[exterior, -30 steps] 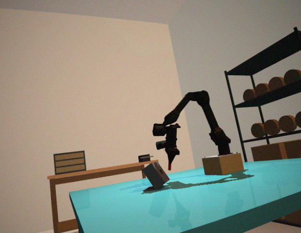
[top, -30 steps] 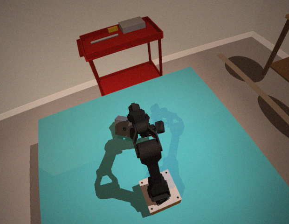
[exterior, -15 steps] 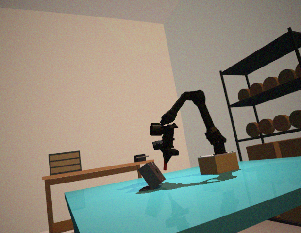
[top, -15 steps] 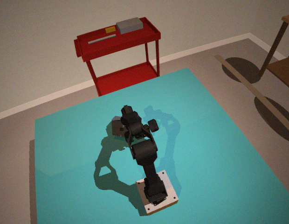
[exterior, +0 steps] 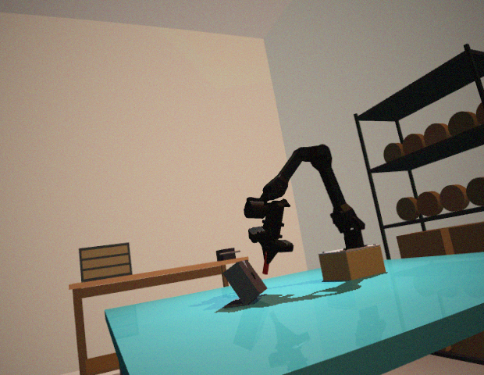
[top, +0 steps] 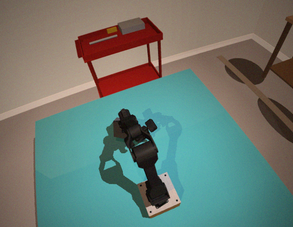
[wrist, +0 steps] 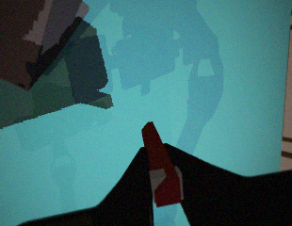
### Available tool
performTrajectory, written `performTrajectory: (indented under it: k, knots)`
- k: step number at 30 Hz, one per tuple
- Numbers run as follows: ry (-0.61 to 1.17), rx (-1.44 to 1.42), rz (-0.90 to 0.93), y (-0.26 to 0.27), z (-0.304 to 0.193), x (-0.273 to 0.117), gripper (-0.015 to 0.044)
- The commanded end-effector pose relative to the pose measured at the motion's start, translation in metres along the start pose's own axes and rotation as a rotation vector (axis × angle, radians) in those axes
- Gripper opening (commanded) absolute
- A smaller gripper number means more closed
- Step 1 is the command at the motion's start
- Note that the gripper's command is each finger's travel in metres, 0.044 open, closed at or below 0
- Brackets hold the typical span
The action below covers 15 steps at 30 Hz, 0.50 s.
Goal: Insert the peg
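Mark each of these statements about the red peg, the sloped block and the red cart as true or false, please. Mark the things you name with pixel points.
1. The black hand (exterior: 268, 260) (wrist: 154, 151) is shut on the slim red peg (exterior: 265, 268) (wrist: 157, 155). True.
2. The peg is fully seated in the sloped grey-brown block (top: 119, 130) (exterior: 243, 283) (wrist: 16, 42). False: it is outside, above the turquoise table (top: 202, 170) (exterior: 186, 334) (wrist: 250, 118).
3. The block stands on the table. True.
4. The red metal cart (top: 122, 49) carries only a yellow box on top. False: a grey box (top: 132, 26) and a grey rod (top: 103, 39) are there too.
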State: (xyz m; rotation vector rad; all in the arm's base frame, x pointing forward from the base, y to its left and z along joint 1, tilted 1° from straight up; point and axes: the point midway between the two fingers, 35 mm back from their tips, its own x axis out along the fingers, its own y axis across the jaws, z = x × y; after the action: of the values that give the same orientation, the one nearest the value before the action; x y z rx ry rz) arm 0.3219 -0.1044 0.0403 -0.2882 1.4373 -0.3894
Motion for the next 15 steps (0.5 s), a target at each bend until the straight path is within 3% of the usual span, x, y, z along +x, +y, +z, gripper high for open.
performTrajectory:
  k: [1, 15]
  knots:
    - [-0.008, -0.046, -0.013, 0.003, 0.001, -0.001, 0.0000]
    - [-0.037, -0.229, -0.058, 0.014, 0.007, -0.005, 0.0000]
